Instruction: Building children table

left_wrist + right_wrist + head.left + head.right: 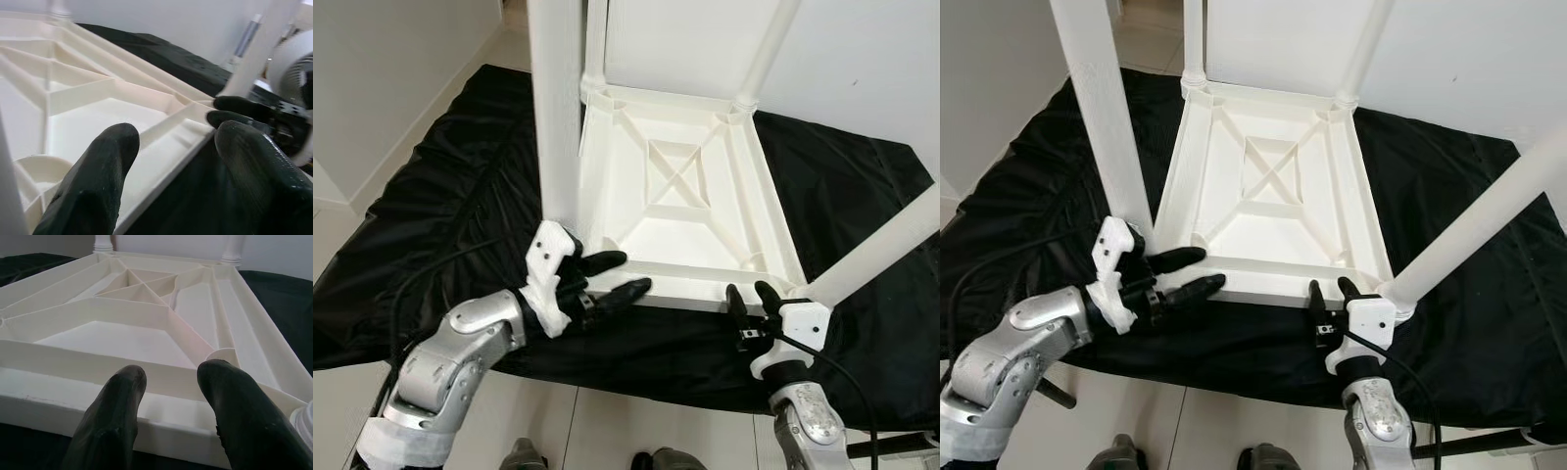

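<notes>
A white children's table (677,201) lies upside down on a black cloth, its ribbed underside facing up. Four white legs stand on its corners: near-left leg (556,98), near-right leg (891,245) and two far legs (766,49). My left gripper (634,271) is open at the near-left corner, and the table's near rim (161,166) passes between its two black fingers (98,181). My right gripper (748,290) is open at the near-right corner, beside the base of the near-right leg. Its fingertips (122,396) reach over the near rim (98,396) without closing on it.
The black cloth (460,176) covers a raised work table under the children's table and spreads wide to the left and right. White walls stand behind and to the left. Pale floor tiles (607,431) and the robot's feet (524,455) are at the near edge.
</notes>
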Available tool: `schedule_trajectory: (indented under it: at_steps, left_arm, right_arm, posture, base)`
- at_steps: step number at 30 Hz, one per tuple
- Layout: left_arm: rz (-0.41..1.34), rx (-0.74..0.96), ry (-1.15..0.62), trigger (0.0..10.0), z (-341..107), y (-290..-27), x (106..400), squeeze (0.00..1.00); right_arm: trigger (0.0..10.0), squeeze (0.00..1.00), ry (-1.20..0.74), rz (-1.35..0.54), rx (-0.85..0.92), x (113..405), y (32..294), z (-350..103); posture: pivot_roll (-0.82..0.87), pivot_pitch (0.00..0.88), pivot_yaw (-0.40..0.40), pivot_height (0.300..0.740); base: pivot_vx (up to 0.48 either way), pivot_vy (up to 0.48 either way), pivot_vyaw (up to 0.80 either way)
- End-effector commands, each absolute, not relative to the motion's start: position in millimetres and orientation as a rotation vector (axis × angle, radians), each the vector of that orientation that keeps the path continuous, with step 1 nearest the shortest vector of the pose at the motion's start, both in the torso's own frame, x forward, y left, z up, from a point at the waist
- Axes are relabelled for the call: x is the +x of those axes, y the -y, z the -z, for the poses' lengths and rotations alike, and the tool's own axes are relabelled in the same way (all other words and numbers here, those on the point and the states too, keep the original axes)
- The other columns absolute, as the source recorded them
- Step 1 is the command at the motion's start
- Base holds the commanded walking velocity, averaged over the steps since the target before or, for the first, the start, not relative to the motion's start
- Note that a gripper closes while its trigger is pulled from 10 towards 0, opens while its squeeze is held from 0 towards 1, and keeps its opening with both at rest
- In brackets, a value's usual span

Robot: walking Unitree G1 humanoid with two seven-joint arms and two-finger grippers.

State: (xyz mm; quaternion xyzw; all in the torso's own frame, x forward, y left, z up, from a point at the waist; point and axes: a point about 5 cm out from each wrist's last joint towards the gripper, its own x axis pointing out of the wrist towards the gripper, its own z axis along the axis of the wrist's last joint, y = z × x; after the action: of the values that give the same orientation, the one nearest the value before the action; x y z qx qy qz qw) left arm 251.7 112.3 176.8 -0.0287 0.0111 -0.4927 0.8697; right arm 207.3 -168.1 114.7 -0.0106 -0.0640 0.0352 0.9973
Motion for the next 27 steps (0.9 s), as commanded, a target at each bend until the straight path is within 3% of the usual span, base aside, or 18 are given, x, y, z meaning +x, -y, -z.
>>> schedule_trajectory:
  at_steps: [1, 7, 13, 18, 22, 27]
  left_arm:
    - [0.896, -0.036, -0.023, 10.0, -175.3, -122.4, 260.0, 0.0]
    - [0.813, -0.012, -0.03, 10.0, -172.5, -133.6, 268.4, 0.0]
    - [0.869, -0.021, -0.036, 10.0, -171.2, -124.1, 258.0, 0.0]
    - [1.033, 0.009, -0.065, 10.0, -158.5, -91.0, 228.2, 0.0]
    - [1.041, 0.014, -0.061, 10.0, -157.8, -88.7, 226.9, 0.0]
    - [1.012, 0.02, -0.034, 10.0, -158.1, -71.7, 233.4, 0.0]
  right_arm:
    - [10.0, 0.0, 0.133, -0.079, -0.029, 207.3, 166.7, -116.1]
    - [10.0, 0.0, 0.101, -0.149, -0.036, 200.3, 159.2, -112.0]
    - [10.0, 0.0, 0.087, -0.183, -0.045, 194.9, 155.9, -110.4]
    - [10.0, 0.0, 0.067, -0.164, -0.102, 175.9, 162.5, -107.5]
    - [10.0, 0.0, 0.064, -0.151, -0.119, 173.9, 163.9, -106.6]
    - [10.0, 0.0, 0.037, 0.017, -0.129, 159.6, 175.3, -100.5]
  posture:
    - [0.08, 0.07, -0.091, 0.74]
    - [0.08, 0.067, -0.089, 0.74]
    - [0.08, 0.066, -0.088, 0.74]
    - [0.08, 0.069, -0.082, 0.74]
    - [0.07, 0.072, -0.081, 0.74]
    - [0.05, 0.081, -0.07, 0.74]
  base:
    - [0.0, 0.0, 0.0]
    - [0.0, 0.0, 0.0]
    - [0.0, 0.0, 0.0]
    - [0.0, 0.0, 0.0]
    - [0.0, 0.0, 0.0]
    - [0.0, 0.0, 0.0]
